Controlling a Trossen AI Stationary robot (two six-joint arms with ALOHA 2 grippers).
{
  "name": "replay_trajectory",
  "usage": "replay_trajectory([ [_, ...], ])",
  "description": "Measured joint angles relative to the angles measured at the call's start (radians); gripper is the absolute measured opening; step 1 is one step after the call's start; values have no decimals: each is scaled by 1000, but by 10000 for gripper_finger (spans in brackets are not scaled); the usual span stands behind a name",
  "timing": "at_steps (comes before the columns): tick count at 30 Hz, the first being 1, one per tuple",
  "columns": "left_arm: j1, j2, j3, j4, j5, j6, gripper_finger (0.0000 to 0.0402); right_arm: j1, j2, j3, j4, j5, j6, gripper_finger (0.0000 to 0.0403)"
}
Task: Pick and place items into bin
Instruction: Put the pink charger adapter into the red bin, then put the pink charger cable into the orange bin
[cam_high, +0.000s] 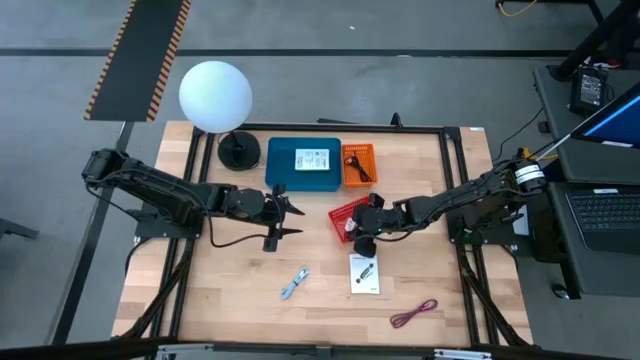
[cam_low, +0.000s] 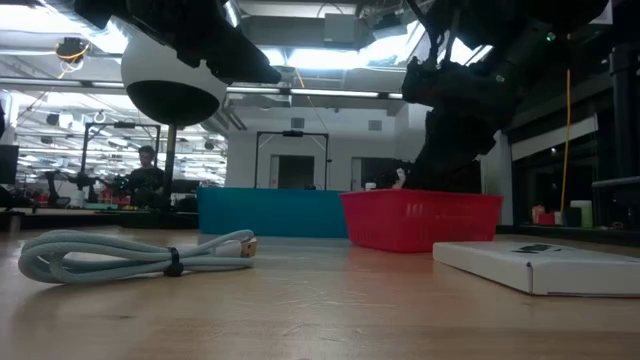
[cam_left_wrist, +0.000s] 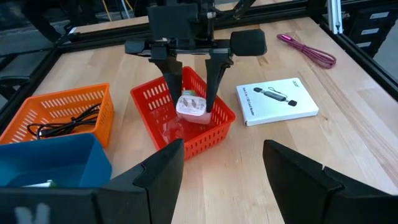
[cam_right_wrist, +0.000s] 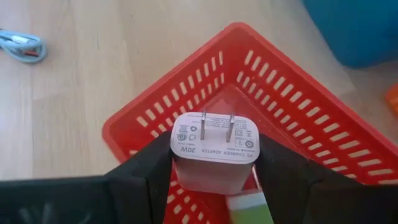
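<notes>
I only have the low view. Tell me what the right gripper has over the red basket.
Observer: The right gripper is shut on a white charger, a wall plug with its two prongs facing the wrist camera, held over the red basket.
Operator: Report the left arm.
Observer: The left gripper waits open beside the blue bin, holding nothing.
Operator: List what is left outside the bins.
Observer: From above, a grey cable, a white box and a maroon cable lie on the table.
Operator: Check the orange basket.
Observer: The orange basket already holds a black cable.
</notes>
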Motion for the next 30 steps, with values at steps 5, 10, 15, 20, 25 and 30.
replay_trajectory([
  [5, 0, 0, 0, 0, 0, 0, 214, 0, 0, 0, 1, 7, -23, 161],
  [10, 0, 0, 0, 0, 0, 0, 214, -1, 0, 0, 30, 11, -23, 187],
  [15, 0, 0, 0, 0, 0, 0, 214, -1, 0, 0, 27, 11, -5, 279],
  [20, 0, 0, 0, 0, 0, 0, 214, -1, 0, 0, 15, 11, 3, 321],
  [25, 0, 0, 0, 0, 0, 0, 214, -1, -14, 0, 8, 11, 4, 316],
  [30, 0, 0, 0, -5, 0, 0, 214, 1, -64, 0, -12, -1, 33, 291],
])
